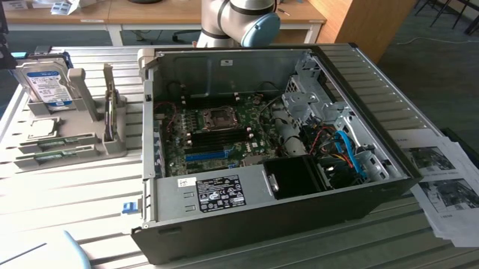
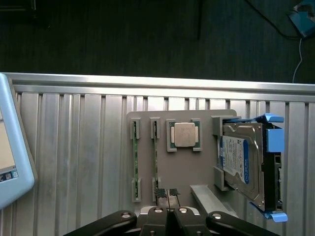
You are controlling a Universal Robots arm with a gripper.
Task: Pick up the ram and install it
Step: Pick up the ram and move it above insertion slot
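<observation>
One ram (image 2: 155,157) (edge-up in its holder (image 2: 182,169)) sits nearest the claw (image 2: 167,194).

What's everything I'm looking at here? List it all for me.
Computer case: one, black, middle of the table.
Circuit board: one, green, inside the case.
Ram sticks: two, green, in the grey holder.
Processor chip: one, silver, on the holder.
Hard drive: one, blue-white label, in the holder.
Printed sheets: several, white, exterior view's right.
Table: one, ribbed metal.
Robot arm: one, grey and blue, beyond the case.
Gripper: one, black, near the holder's edge.
</observation>
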